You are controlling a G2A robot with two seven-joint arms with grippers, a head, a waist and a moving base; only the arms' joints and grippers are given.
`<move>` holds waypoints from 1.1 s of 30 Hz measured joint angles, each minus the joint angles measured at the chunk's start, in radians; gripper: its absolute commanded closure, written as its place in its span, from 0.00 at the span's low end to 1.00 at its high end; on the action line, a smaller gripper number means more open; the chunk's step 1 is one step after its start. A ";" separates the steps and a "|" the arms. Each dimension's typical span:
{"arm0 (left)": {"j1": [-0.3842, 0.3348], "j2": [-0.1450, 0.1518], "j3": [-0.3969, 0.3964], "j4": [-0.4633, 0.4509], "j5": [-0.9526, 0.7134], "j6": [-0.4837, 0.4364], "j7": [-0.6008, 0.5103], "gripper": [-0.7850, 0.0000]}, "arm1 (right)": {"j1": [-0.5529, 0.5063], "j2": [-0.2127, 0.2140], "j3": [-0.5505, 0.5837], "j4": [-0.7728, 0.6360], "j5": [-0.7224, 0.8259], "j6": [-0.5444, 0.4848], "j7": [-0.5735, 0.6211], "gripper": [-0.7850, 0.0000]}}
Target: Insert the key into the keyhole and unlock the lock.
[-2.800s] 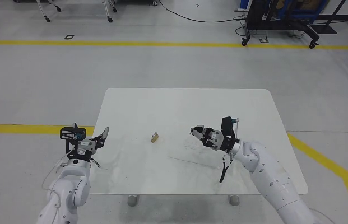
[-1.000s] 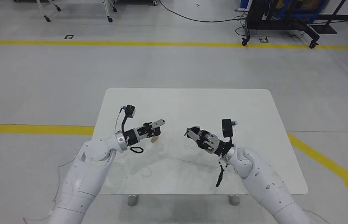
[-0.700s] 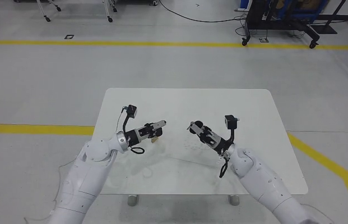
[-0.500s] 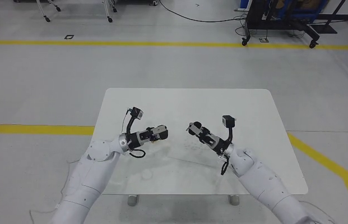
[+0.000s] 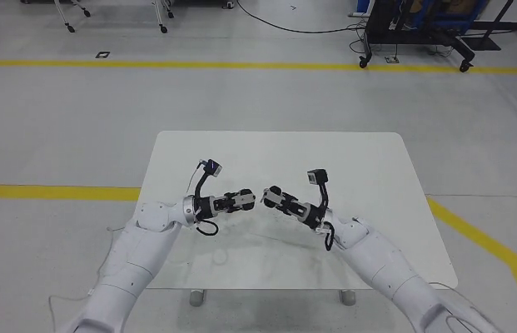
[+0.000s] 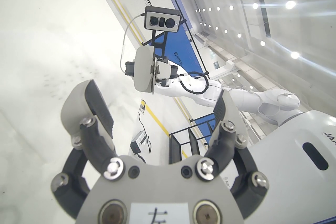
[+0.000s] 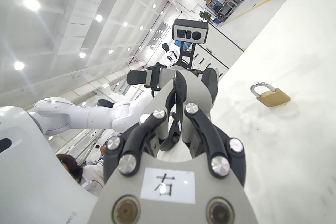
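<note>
White table (image 5: pixel 366 166), centre: padlock (image 7: pixel 270 97) lies flat near the left gripper (image 6: pixel 157 93), which hangs wide open and empty, presumably to steady it. Right gripper (image 7: pixel 181 83) faces it, fingers (image 7: pixel 197 96) pressed together. Cannot tell whether they pinch the key.

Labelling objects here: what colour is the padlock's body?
The padlock body is brass-gold, its shackle silver; clearest in the right wrist view.

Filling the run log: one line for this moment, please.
left end effector open, empty | right end effector shut | padlock lying on table
</note>
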 measured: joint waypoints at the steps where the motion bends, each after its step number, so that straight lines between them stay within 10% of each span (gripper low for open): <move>1: -0.002 0.000 0.002 0.003 -0.006 -0.003 -0.002 0.46 | 0.006 -0.005 0.001 0.010 0.009 0.000 0.014 1.00; 13: -0.021 -0.005 0.043 0.020 0.022 -0.010 0.003 1.00 | 0.024 -0.037 0.043 0.064 -0.014 0.000 0.064 1.00; 33: -0.021 0.002 0.041 0.022 0.035 -0.015 0.072 1.00 | 0.004 -0.060 0.111 0.073 -0.036 0.000 0.132 1.00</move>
